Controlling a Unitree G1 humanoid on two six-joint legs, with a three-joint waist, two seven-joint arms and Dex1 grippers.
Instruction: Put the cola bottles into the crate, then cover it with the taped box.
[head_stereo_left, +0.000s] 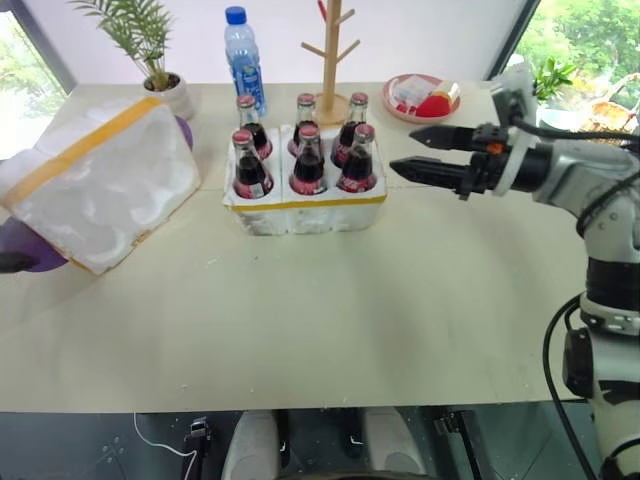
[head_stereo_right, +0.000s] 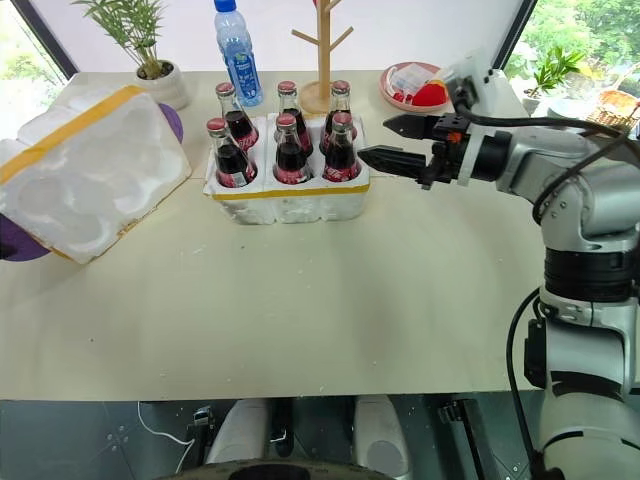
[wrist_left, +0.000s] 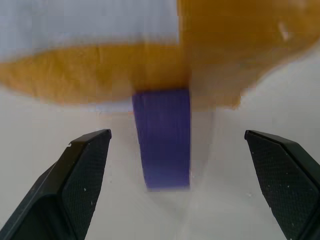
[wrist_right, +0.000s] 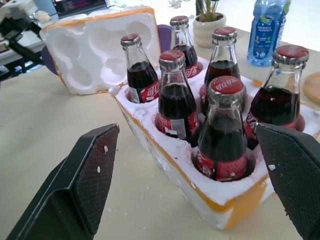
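Several cola bottles (head_stereo_left: 308, 160) with red caps stand upright in the wells of the crate (head_stereo_left: 300, 212), a low white foam tray with a yellow strip, at the table's middle. To its right my right gripper (head_stereo_left: 403, 152) hovers level and open, pointing at the bottles with nothing held; the right wrist view looks between its fingers (wrist_right: 90, 170) at them. The taped box (head_stereo_left: 100, 185), white foam with a yellow band, lies tilted at the left with its hollow side toward me, propped on a purple thing (head_stereo_left: 30, 248). My left gripper (wrist_left: 176, 134) is open close before the box's yellow tape (wrist_left: 225, 55) and the purple thing (wrist_left: 162, 140).
Behind the crate stand a blue-capped water bottle (head_stereo_left: 243, 55), a wooden peg stand (head_stereo_left: 330, 60) and a potted plant (head_stereo_left: 165, 85). A red plate (head_stereo_left: 425, 97) with small items lies at the back right. Bare tabletop (head_stereo_left: 320, 320) stretches from the crate to the front edge.
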